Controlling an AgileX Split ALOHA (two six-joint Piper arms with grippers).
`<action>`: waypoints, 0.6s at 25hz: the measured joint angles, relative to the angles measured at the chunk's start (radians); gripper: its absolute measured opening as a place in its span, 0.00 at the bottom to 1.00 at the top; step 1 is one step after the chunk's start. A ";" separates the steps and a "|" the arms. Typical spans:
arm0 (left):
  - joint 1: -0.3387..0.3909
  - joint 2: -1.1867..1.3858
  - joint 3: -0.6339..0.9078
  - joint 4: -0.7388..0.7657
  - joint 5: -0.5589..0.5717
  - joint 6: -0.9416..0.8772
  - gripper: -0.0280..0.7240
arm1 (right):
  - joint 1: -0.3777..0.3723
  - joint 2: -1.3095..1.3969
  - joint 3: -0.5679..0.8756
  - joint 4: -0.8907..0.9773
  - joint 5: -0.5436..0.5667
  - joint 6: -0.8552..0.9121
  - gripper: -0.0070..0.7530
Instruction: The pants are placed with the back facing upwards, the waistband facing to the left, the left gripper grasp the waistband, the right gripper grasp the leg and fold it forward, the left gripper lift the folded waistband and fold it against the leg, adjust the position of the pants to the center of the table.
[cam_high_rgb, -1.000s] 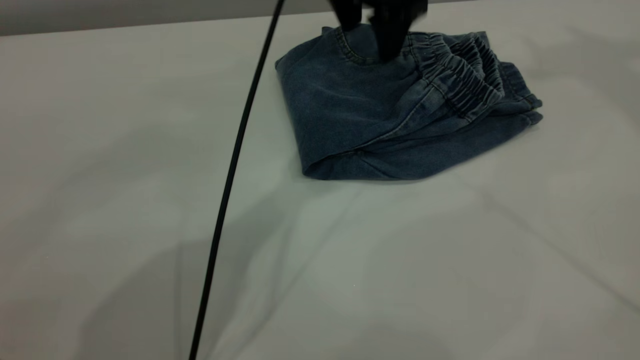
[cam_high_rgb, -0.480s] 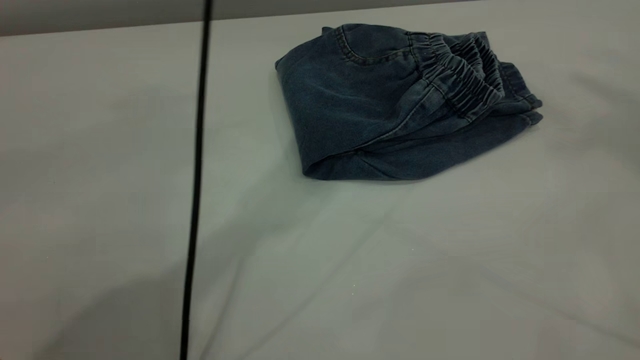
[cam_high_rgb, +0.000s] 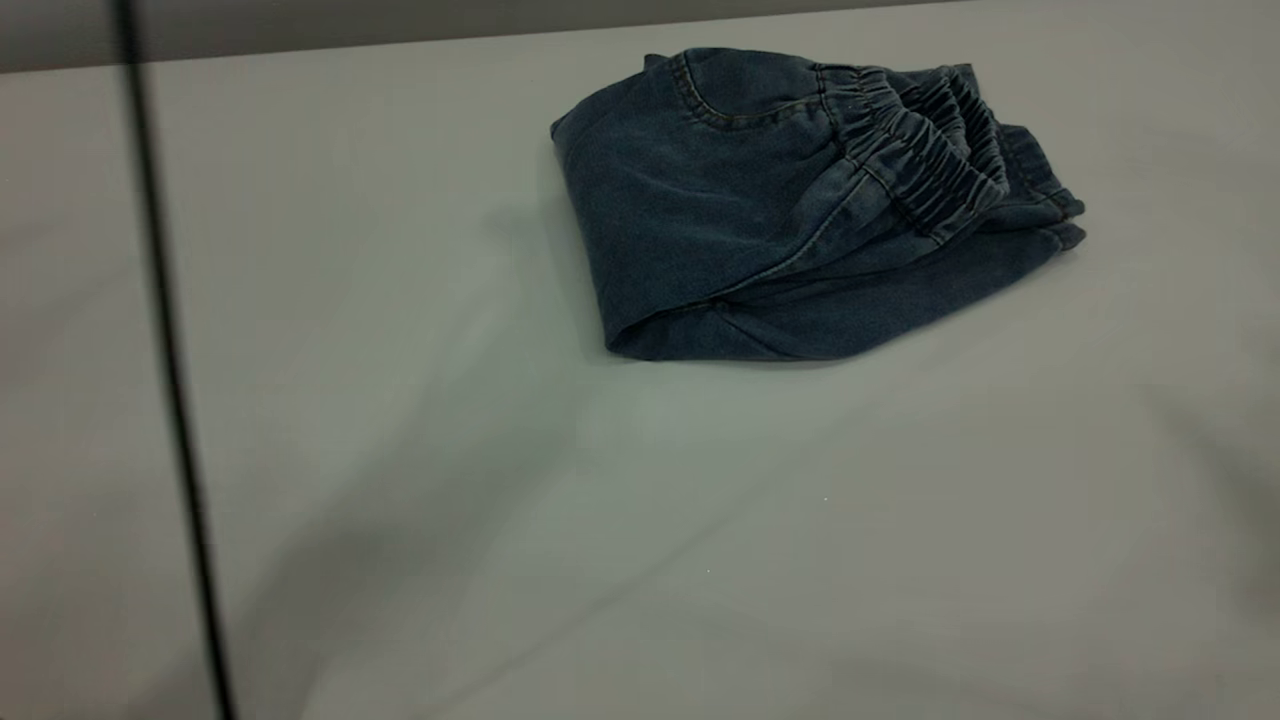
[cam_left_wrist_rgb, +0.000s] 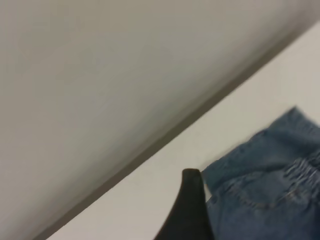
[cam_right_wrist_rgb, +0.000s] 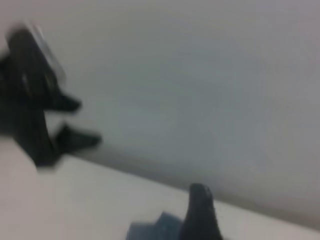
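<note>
The pants (cam_high_rgb: 720, 200) lie folded into a compact blue denim bundle at the far middle of the table (cam_high_rgb: 600, 520). The ruched waistband (cam_high_rgb: 920, 150) lies on top toward the right, over the leg ends. Nothing touches them, and neither gripper shows in the exterior view. In the left wrist view one black finger (cam_left_wrist_rgb: 192, 210) hangs raised beside the pants (cam_left_wrist_rgb: 265, 200). In the right wrist view the left gripper (cam_right_wrist_rgb: 82, 122) shows far off, its two prongs apart and empty. My right gripper (cam_right_wrist_rgb: 200, 215) is raised, with a corner of the pants (cam_right_wrist_rgb: 155, 227) below it.
A thin black cable (cam_high_rgb: 165, 350) hangs down across the left side of the exterior view. The table's far edge (cam_high_rgb: 300, 45) runs just behind the pants, with a grey wall beyond. Bare tabletop stretches in front of the pants and to their left.
The black gripper that hovered above the far edge of the pants has lifted out of the exterior view. The cable has swung far to the left. The pants have stayed put.
</note>
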 joint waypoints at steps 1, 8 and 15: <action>0.000 -0.031 0.016 -0.009 -0.001 -0.013 0.82 | 0.000 -0.043 0.050 -0.001 0.000 -0.004 0.62; 0.000 -0.286 0.292 -0.053 -0.001 -0.042 0.82 | 0.000 -0.398 0.445 0.005 -0.001 -0.015 0.62; 0.000 -0.586 0.684 -0.080 -0.003 -0.066 0.82 | 0.000 -0.717 0.781 0.006 -0.006 -0.013 0.62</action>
